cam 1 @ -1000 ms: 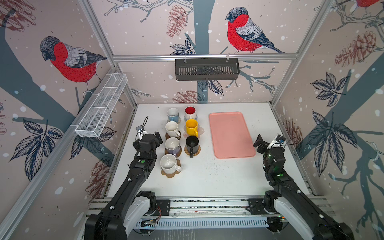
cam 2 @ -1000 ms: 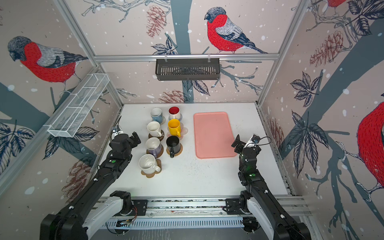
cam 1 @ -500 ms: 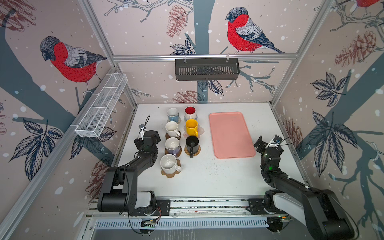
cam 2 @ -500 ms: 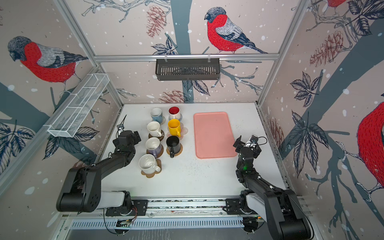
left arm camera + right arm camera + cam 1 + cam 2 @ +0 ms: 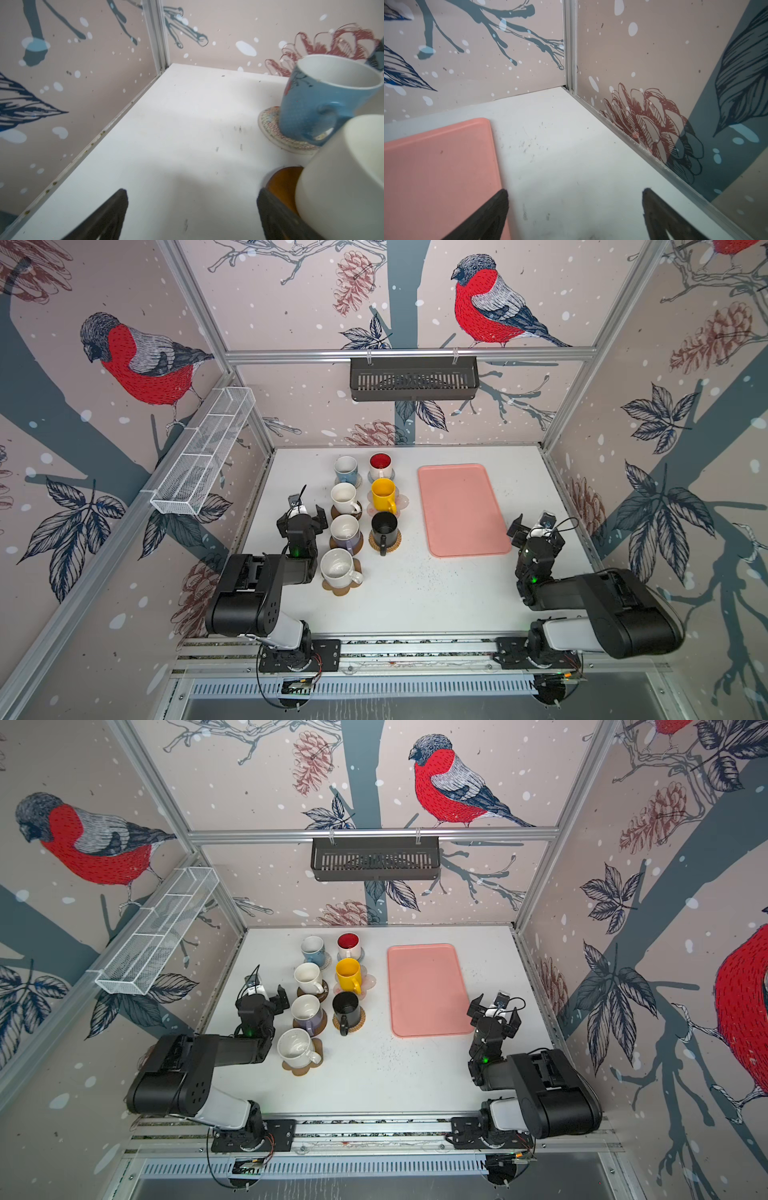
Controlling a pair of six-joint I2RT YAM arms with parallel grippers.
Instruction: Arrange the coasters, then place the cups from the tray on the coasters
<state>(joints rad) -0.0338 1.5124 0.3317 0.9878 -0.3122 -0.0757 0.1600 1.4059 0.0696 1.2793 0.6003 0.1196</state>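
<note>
Seven cups stand upright on the left half of the table (image 5: pixel 415 597), each on one of the coasters, in two columns running from the back wall toward the arms. The column nearer the left wall holds the light blue cup (image 5: pixel 345 467), a cream cup (image 5: pixel 343 497), the lavender cup (image 5: pixel 345 531) and a white cup (image 5: pixel 336 569). The second column holds the red-lined cup (image 5: pixel 380 464), the yellow cup (image 5: pixel 383 494) and the black cup (image 5: pixel 384 526). The cork flower coaster (image 5: pixel 341 591) shows beneath the white cup, the wicker coaster (image 5: pixel 397 542) beneath the black cup, and the pink flower coaster (image 5: pixel 402 501) beneath the yellow cup. The tray (image 5: pixel 463 510) lies flat to the right of the cups, apart from them. The left gripper (image 5: pixel 301 517) sits low just beside the cream and lavender cups on their wall side, jaws spread wide and gripping nothing. The right gripper (image 5: pixel 537 531) sits just beside the tray's near right corner, jaws likewise spread wide, gripping nothing.
</note>
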